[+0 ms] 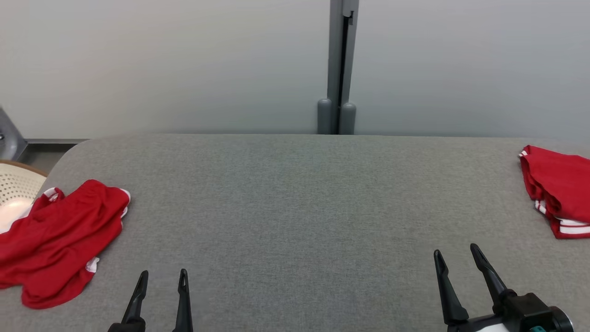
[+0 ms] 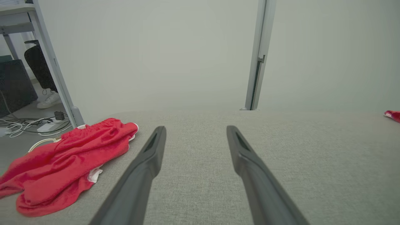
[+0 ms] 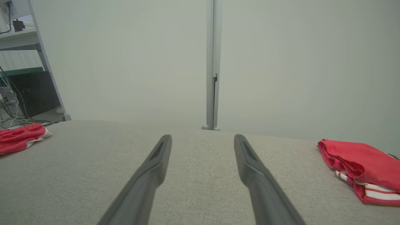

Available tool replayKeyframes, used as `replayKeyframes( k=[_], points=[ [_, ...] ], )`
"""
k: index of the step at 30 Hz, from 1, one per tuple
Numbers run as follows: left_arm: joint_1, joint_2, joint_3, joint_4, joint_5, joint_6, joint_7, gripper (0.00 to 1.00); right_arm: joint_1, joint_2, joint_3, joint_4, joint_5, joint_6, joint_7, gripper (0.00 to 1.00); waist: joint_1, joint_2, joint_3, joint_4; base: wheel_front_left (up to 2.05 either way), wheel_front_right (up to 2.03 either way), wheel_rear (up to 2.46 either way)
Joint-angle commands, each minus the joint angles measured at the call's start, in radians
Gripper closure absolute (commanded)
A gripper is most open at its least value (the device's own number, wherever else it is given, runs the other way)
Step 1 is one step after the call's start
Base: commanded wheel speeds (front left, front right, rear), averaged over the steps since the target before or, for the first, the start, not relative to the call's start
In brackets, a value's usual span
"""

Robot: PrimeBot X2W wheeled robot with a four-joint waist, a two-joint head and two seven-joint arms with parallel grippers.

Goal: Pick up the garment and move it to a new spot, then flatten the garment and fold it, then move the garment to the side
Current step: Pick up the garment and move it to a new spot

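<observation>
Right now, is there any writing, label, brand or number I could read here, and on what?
None can be read. The crumpled red garment, the folded red garment with white stripes and the grey table show no lettering, number or sign.

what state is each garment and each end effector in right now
crumpled red garment, bunched up and unfolded, lying at the left, not held
folded red garment, folded, lying at the far right, not held
left end effector, open, empty
right end effector, open, empty
</observation>
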Motion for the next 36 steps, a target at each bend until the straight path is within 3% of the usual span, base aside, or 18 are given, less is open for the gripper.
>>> replayKeyframes(
  k=[1, 12, 21, 25, 29, 36],
  points=[
    [-0.006, 0.003, 0.005, -0.004, 0.000, 0.006, 0.000, 0.00, 0.009, -0.001, 0.002, -0.001, 0.006, -0.001, -0.001, 0.00, 0.0000, 0.0000, -0.003, 0.033, 0.00, 0.00, 0.00],
    [0.011, 0.003, 0.010, -0.013, 0.004, 0.015, 0.000, 0.00, 0.011, 0.000, 0.031, 0.011, 0.036, -0.001, -0.001, 0.00, 0.0000, 0.0000, -0.002, 0.235, 0.00, 0.00, 0.00],
    [0.031, 0.003, 0.038, -0.026, 0.010, 0.014, 0.000, 0.00, 0.020, 0.001, 0.047, 0.016, 0.044, -0.001, -0.001, 0.00, 0.0000, 0.0000, -0.008, 0.349, 0.00, 0.00, 0.00],
    [0.021, 0.003, 0.053, -0.028, 0.021, 0.004, 0.000, 0.00, 0.018, 0.001, 0.059, 0.022, 0.052, -0.001, -0.001, 0.00, 0.0000, 0.0000, -0.004, 0.370, 0.00, 0.00, 0.00],
    [-0.046, 0.015, 0.083, -0.005, 0.028, -0.034, 0.000, 0.00, 0.006, -0.008, 0.076, 0.023, 0.053, -0.001, -0.001, 0.00, 0.0000, 0.0000, 0.022, 0.375, 0.00, 0.00, 0.00],
    [-0.356, 0.075, 0.124, 0.130, 0.004, -0.115, 0.000, 0.00, -0.067, -0.104, 0.071, 0.003, 0.037, -0.001, -0.001, 0.00, 0.0000, 0.0000, 0.175, 0.337, 0.00, 0.00, 0.00]
  ],
)
